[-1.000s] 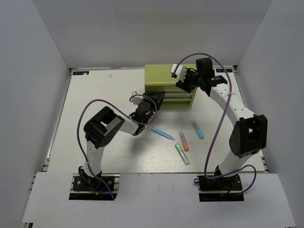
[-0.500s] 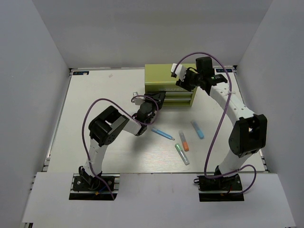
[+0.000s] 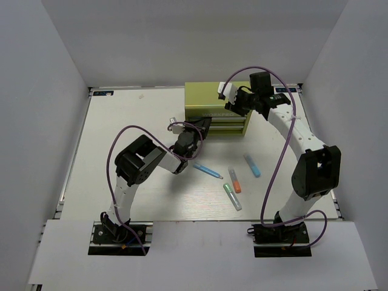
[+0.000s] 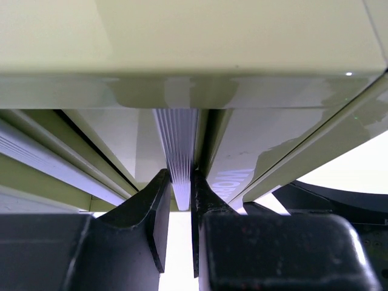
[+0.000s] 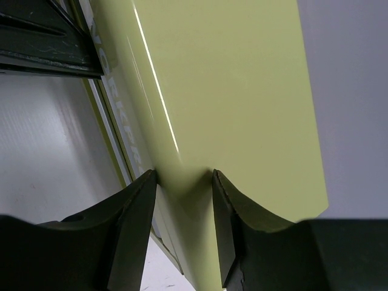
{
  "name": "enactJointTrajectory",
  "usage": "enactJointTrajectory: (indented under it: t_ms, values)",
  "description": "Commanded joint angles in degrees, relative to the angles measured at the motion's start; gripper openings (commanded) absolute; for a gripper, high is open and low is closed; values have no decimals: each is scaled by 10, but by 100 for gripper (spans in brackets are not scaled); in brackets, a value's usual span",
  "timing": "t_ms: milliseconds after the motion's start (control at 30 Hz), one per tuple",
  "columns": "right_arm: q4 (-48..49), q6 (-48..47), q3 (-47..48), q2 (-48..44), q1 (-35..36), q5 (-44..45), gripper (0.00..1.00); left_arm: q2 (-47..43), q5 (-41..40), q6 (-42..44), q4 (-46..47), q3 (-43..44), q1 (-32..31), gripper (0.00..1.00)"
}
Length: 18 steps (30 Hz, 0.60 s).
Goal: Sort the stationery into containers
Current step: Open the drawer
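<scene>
Pinching the ribbed drawer handle (image 4: pixel 177 139) on the green tool chest (image 3: pixel 206 97) with the left gripper (image 4: pixel 180 182), fingers narrowed tight onto it. Bracing that chest from above with the right gripper (image 5: pixel 182 177), fingers part-spread, clasping nothing. Likely calling next for a straight pull toward the near edge, square to a handle running along the chest front. Lying on the table (image 3: pixel 121 133) just before the chest, nearer the right arm's base: blue pen (image 3: pixel 208 171), light-blue marker (image 3: pixel 252 165), orange-capped marker (image 3: pixel 234 180), green-capped marker (image 3: pixel 231 196).

Glossy olive metal tool chest (image 5: pixel 230 91), ribbed silvery drawer handle (image 4: pixel 179 151)
</scene>
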Motion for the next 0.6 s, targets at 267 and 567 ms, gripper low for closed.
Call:
enactJointTrajectory:
  t_ms: [267,567]
  values:
    - [-72,0,33,48,-2,11,45,-7,14,14,13,-51,-6,0]
    - [-88,5,39,58,1,17,45,-30,24,24,8,-96,-30,0]
